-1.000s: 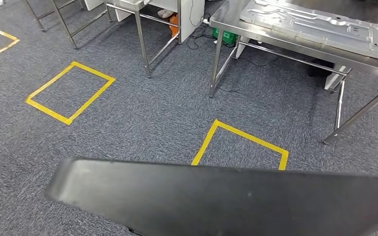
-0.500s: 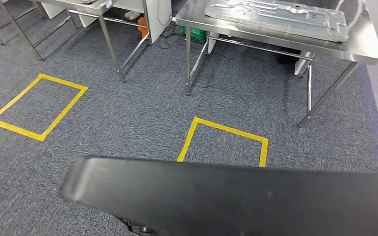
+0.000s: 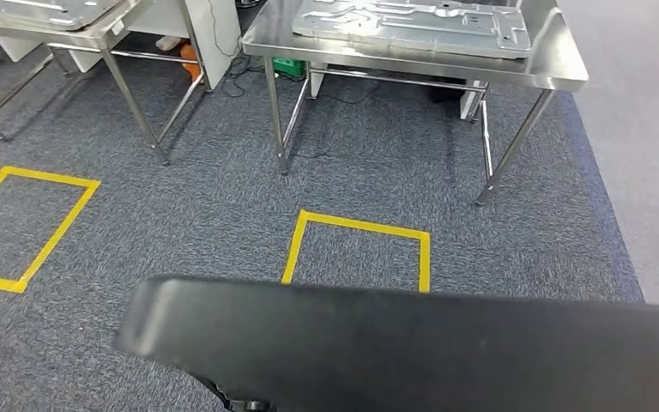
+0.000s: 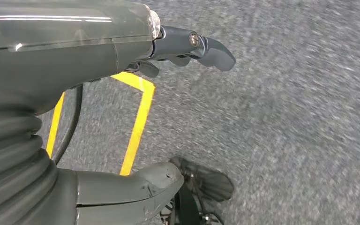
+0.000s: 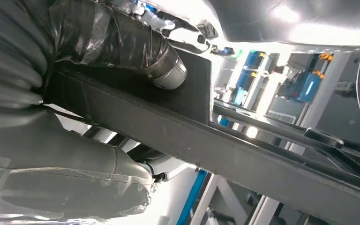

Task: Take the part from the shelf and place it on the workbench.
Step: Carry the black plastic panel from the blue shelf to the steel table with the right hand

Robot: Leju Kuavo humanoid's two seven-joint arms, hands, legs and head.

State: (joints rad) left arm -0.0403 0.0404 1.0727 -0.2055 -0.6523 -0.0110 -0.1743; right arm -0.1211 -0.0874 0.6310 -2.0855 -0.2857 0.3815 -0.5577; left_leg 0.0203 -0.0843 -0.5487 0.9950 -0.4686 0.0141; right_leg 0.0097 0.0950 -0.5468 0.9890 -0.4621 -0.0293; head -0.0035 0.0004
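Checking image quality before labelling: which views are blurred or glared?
Head view: sharp on the carpet and workbench, the near dark part soft. Left wrist view: carpet smeared by motion. Right wrist view: bright glare above the part, which the right hand grips.

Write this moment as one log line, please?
phase: carrying | part: dark panel, low in head view | right hand: grips part | left hand: over carpet | workbench: ahead, grey plate on it
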